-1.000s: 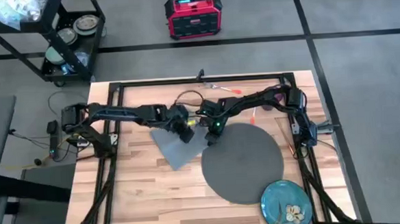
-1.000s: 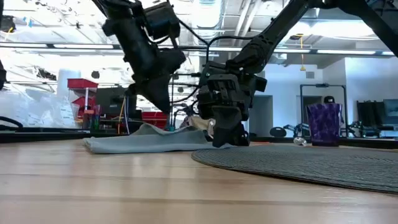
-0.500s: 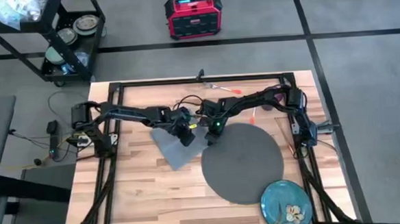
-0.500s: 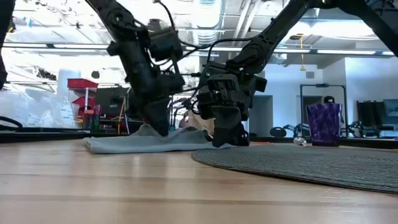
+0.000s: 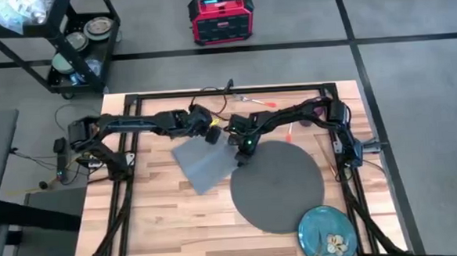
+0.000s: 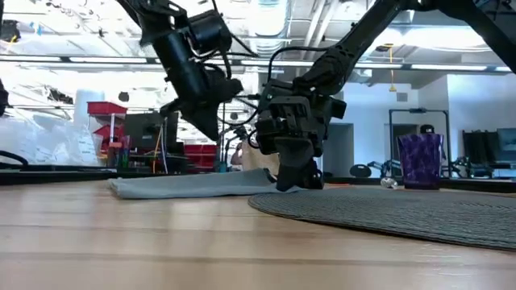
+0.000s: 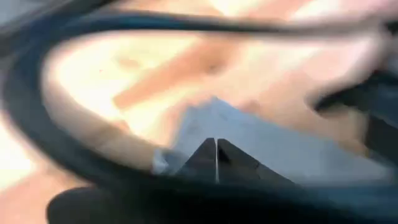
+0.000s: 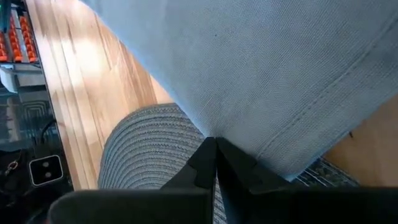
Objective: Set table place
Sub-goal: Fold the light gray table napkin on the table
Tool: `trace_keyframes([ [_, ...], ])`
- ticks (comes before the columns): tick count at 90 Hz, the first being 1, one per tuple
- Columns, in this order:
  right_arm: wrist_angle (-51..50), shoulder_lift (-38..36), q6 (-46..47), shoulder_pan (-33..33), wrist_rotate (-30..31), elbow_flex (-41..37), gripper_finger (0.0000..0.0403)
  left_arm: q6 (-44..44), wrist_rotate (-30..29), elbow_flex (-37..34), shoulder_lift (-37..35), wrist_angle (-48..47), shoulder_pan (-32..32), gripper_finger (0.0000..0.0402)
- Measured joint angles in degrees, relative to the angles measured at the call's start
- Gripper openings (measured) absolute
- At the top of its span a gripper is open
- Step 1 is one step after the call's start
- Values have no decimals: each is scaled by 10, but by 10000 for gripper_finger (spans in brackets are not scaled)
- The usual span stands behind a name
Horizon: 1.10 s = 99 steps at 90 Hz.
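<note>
Light wood plank surface (image 5: 163,218). Round dark grey woven mat (image 5: 278,186), directly beneath and beyond the right gripper (image 5: 241,154). Flat grey cloth napkin (image 5: 203,162), its corner clenched in the right gripper at the mat's edge. Left gripper (image 6: 208,127), raised above the napkin, fingers closed, empty. Blue-green patterned plate (image 5: 327,232) lies well apart, past the mat.

Left end effector (image 5: 211,134) raised, closed; right end effector (image 5: 240,155) down, closed.

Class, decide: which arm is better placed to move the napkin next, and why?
Right. Its tool is shut on the napkin at the mat edge; the left tool hangs shut above the cloth.
</note>
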Motion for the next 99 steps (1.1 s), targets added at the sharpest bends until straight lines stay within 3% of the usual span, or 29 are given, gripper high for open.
trace_keyframes([
  [29,-10,0,7,-11,-17,15,1,-17,74,0,2,-77,-75,0],
  [42,-40,4,-3,-30,-91,51,19,-31,72,0,2,-127,-93,0],
  [52,-56,-21,-43,-43,-135,68,53,-19,74,0,2,-148,-104,0],
  [73,-42,-123,-50,-93,-139,71,162,38,95,-1,2,-130,-113,9],
  [88,7,-203,1,-140,-160,74,242,80,152,-23,2,-75,-99,67],
  [99,10,-255,16,-165,-164,73,269,110,161,-46,3,-64,-86,122],
])
